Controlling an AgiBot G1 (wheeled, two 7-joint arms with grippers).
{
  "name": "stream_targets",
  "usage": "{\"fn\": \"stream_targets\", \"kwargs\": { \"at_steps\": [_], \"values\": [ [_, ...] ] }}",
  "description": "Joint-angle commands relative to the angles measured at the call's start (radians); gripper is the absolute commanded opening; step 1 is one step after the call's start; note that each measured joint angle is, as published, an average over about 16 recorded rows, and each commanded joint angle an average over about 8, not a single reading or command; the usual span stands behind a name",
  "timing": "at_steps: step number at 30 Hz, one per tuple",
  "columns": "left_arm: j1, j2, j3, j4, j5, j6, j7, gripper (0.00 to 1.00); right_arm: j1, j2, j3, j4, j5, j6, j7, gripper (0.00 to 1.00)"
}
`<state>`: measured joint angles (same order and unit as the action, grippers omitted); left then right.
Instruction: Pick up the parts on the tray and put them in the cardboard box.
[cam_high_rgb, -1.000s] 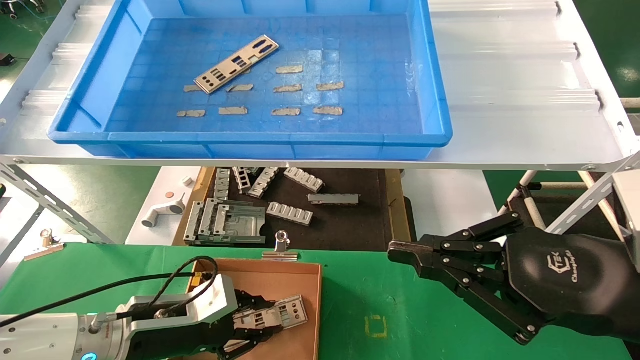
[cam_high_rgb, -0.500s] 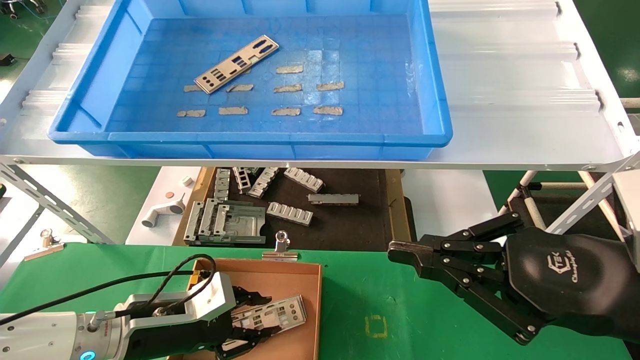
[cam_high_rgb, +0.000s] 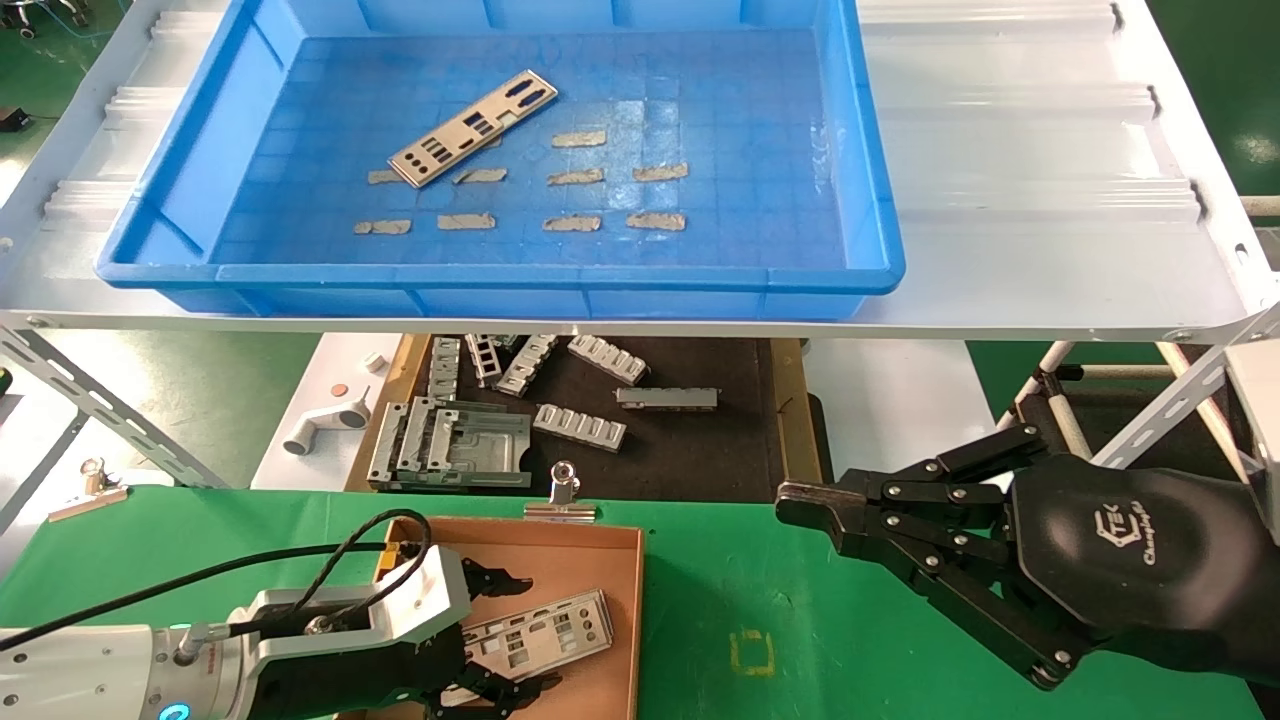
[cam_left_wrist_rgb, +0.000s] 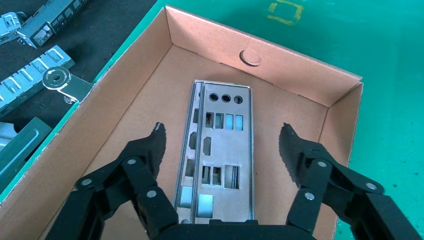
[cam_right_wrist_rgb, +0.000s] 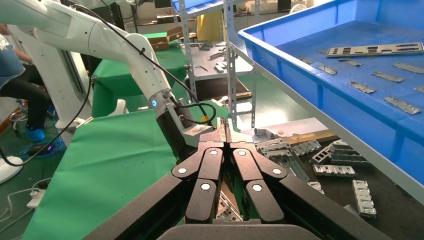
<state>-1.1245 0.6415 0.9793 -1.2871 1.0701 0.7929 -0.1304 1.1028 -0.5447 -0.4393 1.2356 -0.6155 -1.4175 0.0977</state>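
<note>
Left tool spread wide over a part lying in the cardboard box

Nearest, the left tool (cam_left_wrist_rgb: 220, 145) hangs inside the cardboard box (cam_high_rgb: 600, 545) on the green tabletop (cam_high_rgb: 750, 590), its fingers (cam_left_wrist_rgb: 152, 150) wide apart on either side of a flat silvery part (cam_left_wrist_rgb: 220, 155) lying on the box floor, touching neither. The right tool (cam_high_rgb: 800, 505) sits to the right above the tabletop, its fingers pressed together on nothing. Farther off, on the raised shelf, one more part (cam_high_rgb: 473, 127) lies in the blue tray (cam_high_rgb: 500, 275).
</note>
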Motion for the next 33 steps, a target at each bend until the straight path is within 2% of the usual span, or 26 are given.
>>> {"fn": "stream_targets", "kwargs": {
  "at_steps": [1,6,7,13,14,15,33],
  "values": [
    [0.000,0.000,0.001,0.000,0.002,-0.001,-0.001,1.00,0.000,0.000,0.000,0.000,0.000,0.000,0.000,0.00],
    [0.007,-0.016,-0.028,-0.014,-0.059,0.016,0.012,1.00,0.000,0.000,0.000,0.000,0.000,0.000,0.000,0.01],
    [0.010,-0.020,-0.036,-0.016,-0.075,0.022,0.018,1.00,0.000,0.000,0.000,0.000,0.000,0.000,0.000,0.08],
    [0.028,-0.044,-0.080,-0.013,-0.170,0.065,0.051,1.00,0.000,0.000,0.000,0.000,0.000,0.000,0.000,0.84],
    [0.030,-0.046,-0.086,-0.013,-0.181,0.070,0.054,1.00,0.000,0.000,0.000,0.000,0.000,0.000,0.000,0.95],
    [0.032,-0.047,-0.093,-0.012,-0.191,0.077,0.055,1.00,0.000,0.000,0.000,0.000,0.000,0.000,0.000,1.00],
    [0.038,-0.043,-0.265,-0.009,-0.243,0.250,0.026,1.00,0.000,0.000,0.000,0.000,0.000,0.000,0.000,1.00]
  ]
}}
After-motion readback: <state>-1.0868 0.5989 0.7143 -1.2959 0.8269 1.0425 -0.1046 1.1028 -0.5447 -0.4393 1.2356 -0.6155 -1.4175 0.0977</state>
